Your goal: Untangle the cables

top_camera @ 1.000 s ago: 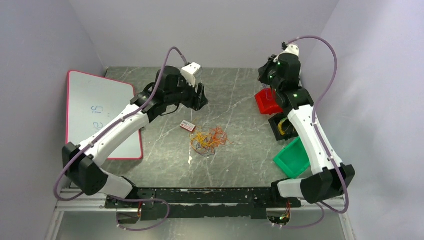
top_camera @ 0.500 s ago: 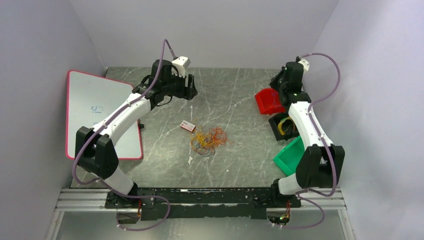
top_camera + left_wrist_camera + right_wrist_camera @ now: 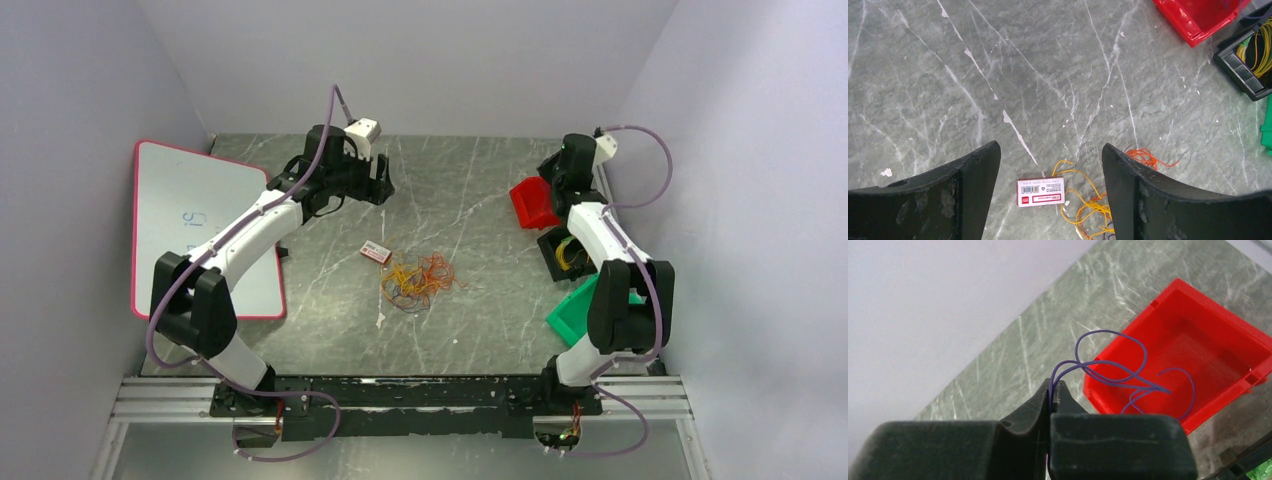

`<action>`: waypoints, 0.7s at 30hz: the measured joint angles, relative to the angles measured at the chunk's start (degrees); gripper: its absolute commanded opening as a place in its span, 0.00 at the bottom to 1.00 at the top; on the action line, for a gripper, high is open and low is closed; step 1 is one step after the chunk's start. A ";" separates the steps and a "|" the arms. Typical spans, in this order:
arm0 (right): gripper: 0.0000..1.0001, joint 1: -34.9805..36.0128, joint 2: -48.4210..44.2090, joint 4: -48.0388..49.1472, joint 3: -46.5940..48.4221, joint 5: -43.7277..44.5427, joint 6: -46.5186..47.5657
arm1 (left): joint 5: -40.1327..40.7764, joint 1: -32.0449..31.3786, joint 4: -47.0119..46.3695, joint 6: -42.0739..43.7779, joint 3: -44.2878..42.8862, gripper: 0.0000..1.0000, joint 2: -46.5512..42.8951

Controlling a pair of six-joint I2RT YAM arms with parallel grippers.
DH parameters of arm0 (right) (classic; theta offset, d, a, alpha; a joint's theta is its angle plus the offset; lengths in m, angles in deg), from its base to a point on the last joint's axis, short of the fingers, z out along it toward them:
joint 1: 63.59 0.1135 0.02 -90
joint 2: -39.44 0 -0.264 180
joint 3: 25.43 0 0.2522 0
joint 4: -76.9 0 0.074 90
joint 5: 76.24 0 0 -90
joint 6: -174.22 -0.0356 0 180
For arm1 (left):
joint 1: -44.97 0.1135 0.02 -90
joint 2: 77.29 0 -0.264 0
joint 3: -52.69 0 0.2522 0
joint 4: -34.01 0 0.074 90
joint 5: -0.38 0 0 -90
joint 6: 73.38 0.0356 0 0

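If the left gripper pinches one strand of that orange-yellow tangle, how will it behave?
Probably floppy: the wire tangle lies in loose, flat curls. Likely light and interlocked, so one strand may drag the whole bunch, maybe the red-and-white label too, since a yellow strand loops beside it.

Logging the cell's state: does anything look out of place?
A small red-and-white packet lies against the tangled cables mid-table; it is no cable. The right gripper pinches a purple wire near the red bin.

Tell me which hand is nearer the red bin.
Right. The right hand, shut on a purple wire, is right by the red bin; the left hand is far across the table.
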State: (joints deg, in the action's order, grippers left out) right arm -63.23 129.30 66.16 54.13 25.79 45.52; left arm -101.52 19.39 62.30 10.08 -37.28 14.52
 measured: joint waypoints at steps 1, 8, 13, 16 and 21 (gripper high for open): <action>0.00 -0.02 0.66 0.94 -0.66 0.66 -0.76 | 0.00 0.00 0.00 0.11 0.00 0.78 0.02; 0.00 -0.15 7.58 5.46 -2.71 4.11 -4.02 | 0.00 0.00 -0.09 0.39 0.00 0.76 0.02; 0.00 -0.76 11.54 7.13 -2.71 4.74 -4.39 | 0.02 0.00 -0.09 0.63 0.00 0.75 0.02; 0.00 -1.25 12.94 7.43 -2.71 5.40 -4.39 | 0.02 0.00 -0.07 0.81 0.00 0.75 0.02; 0.00 -1.92 14.23 7.85 -2.69 6.32 -4.26 | 0.02 0.00 -0.09 0.81 0.00 0.74 0.02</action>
State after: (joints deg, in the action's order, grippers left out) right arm -65.16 143.53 74.01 51.44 32.11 41.26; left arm -101.50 19.39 62.21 10.89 -37.28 14.55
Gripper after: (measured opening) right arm 0.017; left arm 0.744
